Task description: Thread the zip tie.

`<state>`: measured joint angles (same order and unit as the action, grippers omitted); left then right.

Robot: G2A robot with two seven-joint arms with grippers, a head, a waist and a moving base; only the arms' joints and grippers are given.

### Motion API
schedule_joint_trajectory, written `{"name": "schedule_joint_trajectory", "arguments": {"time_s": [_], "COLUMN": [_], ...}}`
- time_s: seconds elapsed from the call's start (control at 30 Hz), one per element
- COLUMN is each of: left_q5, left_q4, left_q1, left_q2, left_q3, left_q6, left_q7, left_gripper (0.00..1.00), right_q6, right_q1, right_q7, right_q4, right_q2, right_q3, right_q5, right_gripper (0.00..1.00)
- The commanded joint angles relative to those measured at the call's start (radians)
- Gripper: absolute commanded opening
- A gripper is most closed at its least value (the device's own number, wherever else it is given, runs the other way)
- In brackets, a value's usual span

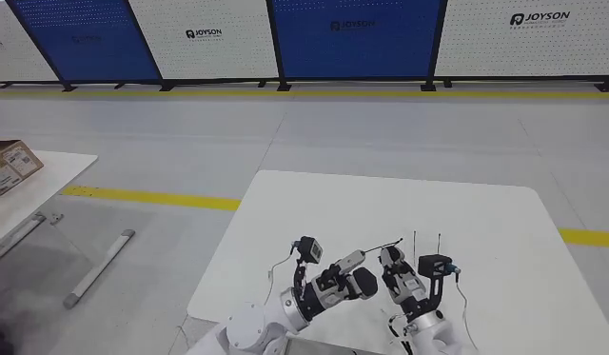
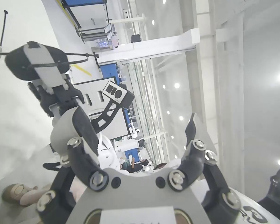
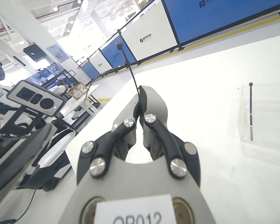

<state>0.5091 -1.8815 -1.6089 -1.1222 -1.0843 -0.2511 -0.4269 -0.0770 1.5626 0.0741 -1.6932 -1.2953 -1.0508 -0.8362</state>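
My right gripper point(image 3: 141, 89) is shut on a black zip tie point(image 3: 128, 64), which sticks up out of its fingertips to a small square head. In the left wrist view the same right gripper point(image 2: 35, 59) holds the zip tie point(image 2: 84, 55) across its pads, head end pointing away. My left gripper point(image 2: 137, 115) stands open close beside it with nothing between its fingers. From above, the left gripper point(image 1: 360, 271) and the right gripper point(image 1: 390, 258) hover side by side over the near edge of the white table point(image 1: 381, 203), and the zip tie point(image 1: 385, 246) reaches out above them.
A spare black zip tie point(image 3: 250, 108) lies in a clear tray point(image 3: 266, 117) on the table beyond the right gripper. Far left stands another table with a cardboard box point(image 1: 14, 165). Blue and white panels line the back of the room.
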Motion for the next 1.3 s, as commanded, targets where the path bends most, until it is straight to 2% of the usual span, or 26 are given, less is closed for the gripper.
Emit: {"name": "schedule_joint_trajectory", "arguments": {"time_s": [0.0, 0.2, 0.4, 0.47, 0.6, 1.03, 1.2, 1.27], "left_q5": [0.034, 0.091, 0.115, 0.112, 0.113, 0.111, 0.093, 0.085], "left_q4": [0.01, 0.033, 0.052, 0.067, 0.087, 0.086, 0.081, 0.079], "left_q1": [0.002, 0.016, 0.035, 0.048, 0.109, 0.109, 0.108, 0.107], "left_q2": [-0.001, -0.005, -0.008, -0.01, -0.022, -0.022, -0.025, -0.025], "left_q3": [-0.001, -0.009, -0.011, -0.008, 0.025, 0.026, 0.03, 0.028], "left_q6": [0.015, 0.008, 0.032, 0.04, 0.068, 0.069, 0.048, 0.048], "left_q7": [-0.006, 0.018, 0.031, 0.038, 0.083, 0.087, 0.094, 0.1], "left_gripper": [1.0, 1.0, 1.0, 1.0, 1.0, 1.0, 1.0, 0.83], "right_q6": [-0.001, -0.013, -0.026, -0.029, -0.029, -0.029, -0.029, -0.029], "right_q1": [0.0, 0.008, 0.014, 0.014, 0.013, 0.013, 0.013, 0.013], "right_q7": [-0.001, 0.002, -0.007, -0.015, -0.026, -0.026, -0.026, -0.026], "right_q4": [-0.001, -0.005, -0.01, -0.011, -0.012, -0.012, -0.012, -0.012], "right_q2": [-0.001, -0.001, -0.001, -0.001, -0.002, -0.002, -0.002, -0.002], "right_q3": [0.004, 0.0, 0.001, 0.004, 0.007, 0.007, 0.007, 0.007], "right_q5": [-0.006, -0.01, -0.024, -0.027, -0.031, -0.031, -0.031, -0.031], "right_gripper": [0.0, 0.0, 0.0, 0.0, 0.0, 0.0, 0.0, 0.0]}}
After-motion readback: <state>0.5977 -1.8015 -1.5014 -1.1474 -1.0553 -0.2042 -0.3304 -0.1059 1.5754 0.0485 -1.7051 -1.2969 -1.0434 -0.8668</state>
